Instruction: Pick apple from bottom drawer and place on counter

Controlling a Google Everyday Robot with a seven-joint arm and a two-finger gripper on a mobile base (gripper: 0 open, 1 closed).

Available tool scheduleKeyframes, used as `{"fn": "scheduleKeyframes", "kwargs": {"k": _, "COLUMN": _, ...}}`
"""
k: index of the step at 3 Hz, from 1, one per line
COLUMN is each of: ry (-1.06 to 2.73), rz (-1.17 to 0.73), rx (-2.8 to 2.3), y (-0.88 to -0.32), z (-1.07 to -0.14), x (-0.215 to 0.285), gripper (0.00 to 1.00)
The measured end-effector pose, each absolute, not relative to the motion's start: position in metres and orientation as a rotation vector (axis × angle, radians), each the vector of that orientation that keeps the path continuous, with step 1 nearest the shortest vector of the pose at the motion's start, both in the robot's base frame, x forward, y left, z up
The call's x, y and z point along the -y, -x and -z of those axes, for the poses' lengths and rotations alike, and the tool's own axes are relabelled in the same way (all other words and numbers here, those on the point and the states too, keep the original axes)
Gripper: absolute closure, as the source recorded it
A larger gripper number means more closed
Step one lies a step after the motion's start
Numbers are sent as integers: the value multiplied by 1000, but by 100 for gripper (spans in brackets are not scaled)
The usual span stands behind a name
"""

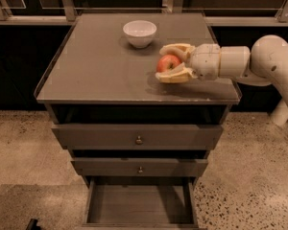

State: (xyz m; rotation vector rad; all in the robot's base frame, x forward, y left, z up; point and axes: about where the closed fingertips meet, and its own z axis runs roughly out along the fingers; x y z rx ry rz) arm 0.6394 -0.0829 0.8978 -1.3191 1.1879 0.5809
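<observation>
The red apple (167, 63) sits between the two pale fingers of my gripper (166, 63), which reaches in from the right over the right half of the counter (91, 71). The gripper is opening around the apple just above, or at, the counter top, with a shadow right beneath it. The bottom drawer (140, 206) is pulled out at the foot of the cabinet, and its plank floor is bare.
A white bowl (139, 33) stands at the back middle of the counter, left of and behind the gripper. Two wider drawers with brass knobs (138, 140) are slightly pulled out. A speckled floor surrounds the cabinet. A rail runs behind it.
</observation>
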Motion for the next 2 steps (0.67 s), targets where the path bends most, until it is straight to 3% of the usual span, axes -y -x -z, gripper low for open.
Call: {"fn": "scheduleKeyframes", "kwargs": {"k": 2, "ry": 1319, "rz": -581, "rx": -1188, "y": -639, "z": -898, "x": 83, "gripper": 35}}
